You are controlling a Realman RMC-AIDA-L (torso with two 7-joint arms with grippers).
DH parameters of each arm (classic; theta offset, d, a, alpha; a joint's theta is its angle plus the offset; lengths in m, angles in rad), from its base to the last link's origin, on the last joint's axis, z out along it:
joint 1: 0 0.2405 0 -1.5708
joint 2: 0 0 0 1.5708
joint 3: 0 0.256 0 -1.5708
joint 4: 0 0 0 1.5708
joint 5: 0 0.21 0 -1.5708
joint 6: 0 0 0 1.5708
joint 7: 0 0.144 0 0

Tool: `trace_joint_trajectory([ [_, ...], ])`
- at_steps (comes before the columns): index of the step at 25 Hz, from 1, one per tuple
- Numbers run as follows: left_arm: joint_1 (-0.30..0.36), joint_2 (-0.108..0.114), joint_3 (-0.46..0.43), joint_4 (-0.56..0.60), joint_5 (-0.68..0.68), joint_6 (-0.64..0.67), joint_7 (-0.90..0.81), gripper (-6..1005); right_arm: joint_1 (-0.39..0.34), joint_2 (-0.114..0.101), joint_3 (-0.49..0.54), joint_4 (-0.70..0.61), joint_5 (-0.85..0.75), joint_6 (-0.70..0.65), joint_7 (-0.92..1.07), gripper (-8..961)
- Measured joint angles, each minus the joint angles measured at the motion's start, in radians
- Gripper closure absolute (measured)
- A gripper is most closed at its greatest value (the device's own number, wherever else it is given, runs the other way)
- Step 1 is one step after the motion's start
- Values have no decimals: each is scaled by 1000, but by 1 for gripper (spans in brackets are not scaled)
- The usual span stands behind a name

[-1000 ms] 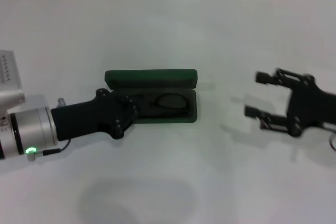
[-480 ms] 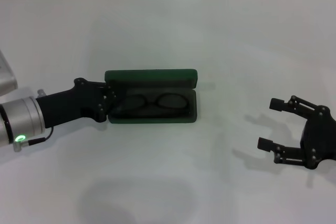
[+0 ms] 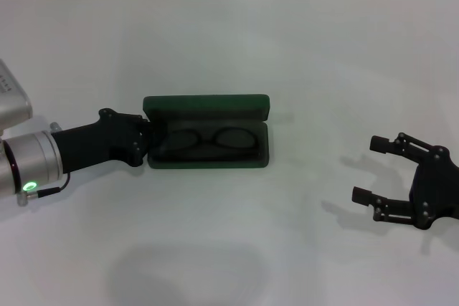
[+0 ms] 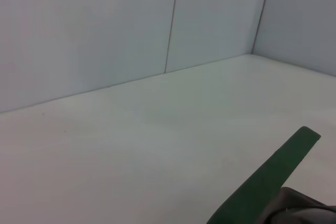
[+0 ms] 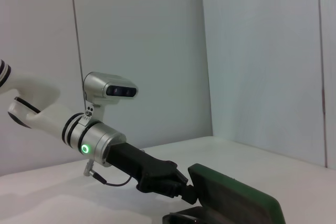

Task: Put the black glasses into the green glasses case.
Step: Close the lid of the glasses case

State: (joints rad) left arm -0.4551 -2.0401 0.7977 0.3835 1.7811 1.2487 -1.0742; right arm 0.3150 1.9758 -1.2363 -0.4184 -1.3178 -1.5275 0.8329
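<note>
glasses lie in the case; the lid is what's left, and your left arm is the one beside it

the black glasses [image 3: 208,139] lie inside the open green glasses case [image 3: 206,134], both lenses visible against the dark lining, frame running along the case's length. the case sits with its long axis across the table [image 3: 287,48], left to right from your head view, and its lid stands raised along the far edge, hinge away from the robot.

your left gripper [image 3: 147,137] is at the left short end of the case, touching or just short of it; you cannot tell which from the head view, and you cannot tell whether its fingers are apart or together, since the tips are lost against the dark case. the left wrist view shows only an edge of green lid, part of the case's dark inside, bare table and the walls.

your right gripper [image 3: 376,170] rests well apart from the case, off to the right and nearer the robot, fingers spread and holding nothing.

so judge it this way: placing looks done, closing is not. the lid must swing toward the robot about that long far hinge, so a push has to come from behind or above the lid, not along the case's length. the left arm is far the nearer, but it is lined up with the long axis and will need to rise and reach over.
</note>
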Motion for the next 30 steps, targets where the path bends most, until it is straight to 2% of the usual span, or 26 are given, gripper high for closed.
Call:
trace_joint_trajectory([
  [12, -14, -6, 0, 0, 4, -65, -3, 928, 0, 3, 0, -1, 1, 1, -10, 67],
  [30, -43, 0, -5, 38, 3, -100, -4, 924, -1, 6, 0, 1, 0, -11, -11, 67],
])
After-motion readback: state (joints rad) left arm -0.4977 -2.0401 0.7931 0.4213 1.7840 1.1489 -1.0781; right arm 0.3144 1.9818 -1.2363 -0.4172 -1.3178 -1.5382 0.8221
